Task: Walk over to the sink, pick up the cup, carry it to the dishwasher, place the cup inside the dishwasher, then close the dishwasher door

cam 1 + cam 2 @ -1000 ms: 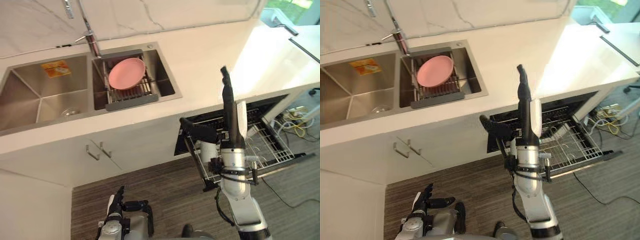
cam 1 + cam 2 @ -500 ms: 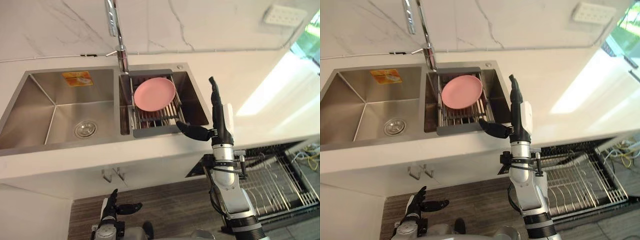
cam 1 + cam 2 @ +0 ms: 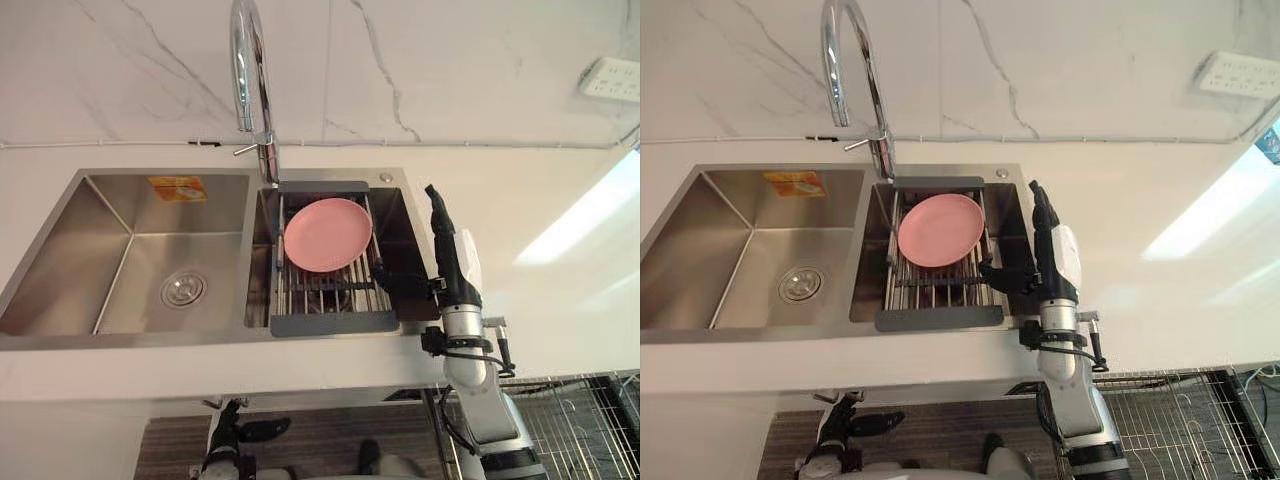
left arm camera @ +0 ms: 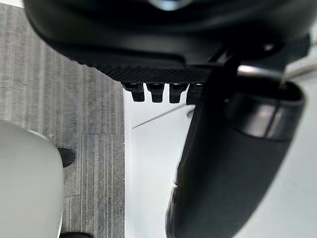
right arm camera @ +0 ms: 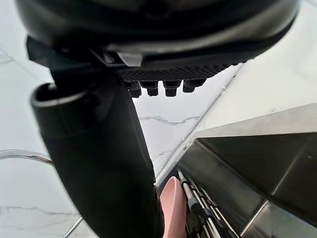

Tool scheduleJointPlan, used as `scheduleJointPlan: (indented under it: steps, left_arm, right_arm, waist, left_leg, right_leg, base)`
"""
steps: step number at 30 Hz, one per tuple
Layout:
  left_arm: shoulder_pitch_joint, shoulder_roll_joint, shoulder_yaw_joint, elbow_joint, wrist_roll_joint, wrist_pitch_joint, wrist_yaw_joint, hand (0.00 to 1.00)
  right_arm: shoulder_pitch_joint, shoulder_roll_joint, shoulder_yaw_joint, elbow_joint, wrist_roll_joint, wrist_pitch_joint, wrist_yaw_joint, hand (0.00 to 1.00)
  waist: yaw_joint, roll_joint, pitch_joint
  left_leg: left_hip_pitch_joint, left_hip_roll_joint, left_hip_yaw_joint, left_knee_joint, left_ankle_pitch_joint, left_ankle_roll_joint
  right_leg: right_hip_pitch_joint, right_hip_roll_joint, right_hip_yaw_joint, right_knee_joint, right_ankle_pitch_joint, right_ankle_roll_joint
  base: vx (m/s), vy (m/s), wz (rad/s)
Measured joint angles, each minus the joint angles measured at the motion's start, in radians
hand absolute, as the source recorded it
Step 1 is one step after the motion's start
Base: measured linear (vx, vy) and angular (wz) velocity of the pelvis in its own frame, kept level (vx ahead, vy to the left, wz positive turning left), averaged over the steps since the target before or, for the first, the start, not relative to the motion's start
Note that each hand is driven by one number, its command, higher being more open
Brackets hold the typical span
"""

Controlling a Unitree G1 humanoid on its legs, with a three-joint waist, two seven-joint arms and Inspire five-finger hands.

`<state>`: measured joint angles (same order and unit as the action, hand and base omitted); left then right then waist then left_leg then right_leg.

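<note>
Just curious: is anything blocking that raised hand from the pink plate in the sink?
Nothing visible does. The open right hand is over the right edge of the sink; the pink plate lies uncovered on the rack beside it.

From the head we look steeply down on the sink (image 3: 130,260) and countertop (image 3: 520,200), our two eye views sharing the pink plate (image 3: 327,220) with a slight sideways offset. Our right wrist view peers very close along the right hand (image 5: 94,158) toward that same plate and the marble wall (image 5: 173,129). Our left wrist view hugs the left hand (image 4: 233,163), facing the floor (image 4: 94,124).
</note>
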<state>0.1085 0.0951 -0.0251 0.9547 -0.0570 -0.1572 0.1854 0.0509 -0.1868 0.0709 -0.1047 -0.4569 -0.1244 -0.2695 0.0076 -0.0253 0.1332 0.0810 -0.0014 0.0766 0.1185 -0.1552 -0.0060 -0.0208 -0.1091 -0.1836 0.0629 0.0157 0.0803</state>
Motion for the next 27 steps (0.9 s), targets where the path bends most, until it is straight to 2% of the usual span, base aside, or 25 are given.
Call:
scheduleJointPlan:
  steps: [10, 11, 12, 27]
  left_arm:
    - [-0.003, 0.001, -0.003, 0.001, 0.0, 0.011, -0.012, 1.0]
    - [-0.003, 0.001, -0.003, 0.001, 0.0, 0.01, -0.012, 1.0]
    - [-0.03, 0.021, -0.002, 0.024, 0.0, 0.006, -0.011, 1.0]
    - [-0.012, 0.009, 0.034, 0.016, -0.002, -0.002, -0.011, 1.0]
  right_arm:
    - [0.003, 0.006, -0.02, 0.001, 0.0, 0.0, 0.022, 1.0]
    - [0.003, 0.008, -0.024, 0.002, 0.0, 0.0, 0.022, 1.0]
    - [0.001, 0.008, -0.024, 0.047, -0.009, 0.001, 0.022, 1.0]
    - [0.008, 0.042, 0.013, 0.047, 0.004, 0.001, 0.022, 1.0]
  waist:
    - [-0.001, -0.001, 0.0]
    - [-0.001, -0.001, 0.0]
    - [-0.022, -0.025, 0.048]
    - [-0.023, -0.025, 0.048]
  left_leg:
    - [0.008, -0.012, -0.041, 0.006, 0.002, 0.003]
    - [0.008, -0.008, -0.042, 0.005, 0.002, 0.004]
    - [0.023, 0.023, -0.063, -0.088, 0.047, 0.0]
    - [0.052, 0.026, -0.01, -0.088, 0.048, -0.002]
  right_leg:
    - [0.083, 0.0, -0.039, -0.115, 0.047, 0.004]
    - [0.087, 0.005, -0.04, -0.125, 0.053, 0.001]
    - [0.066, 0.039, -0.037, -0.15, 0.097, -0.032]
    - [0.082, 0.041, 0.001, -0.148, 0.098, -0.03]
  base:
    - [0.01, 0.007, 0.12]
    - [0.0, 0.0, 0.0]
    - [0.0, 0.0, 0.0]
    - [-0.02, 0.002, -0.07]
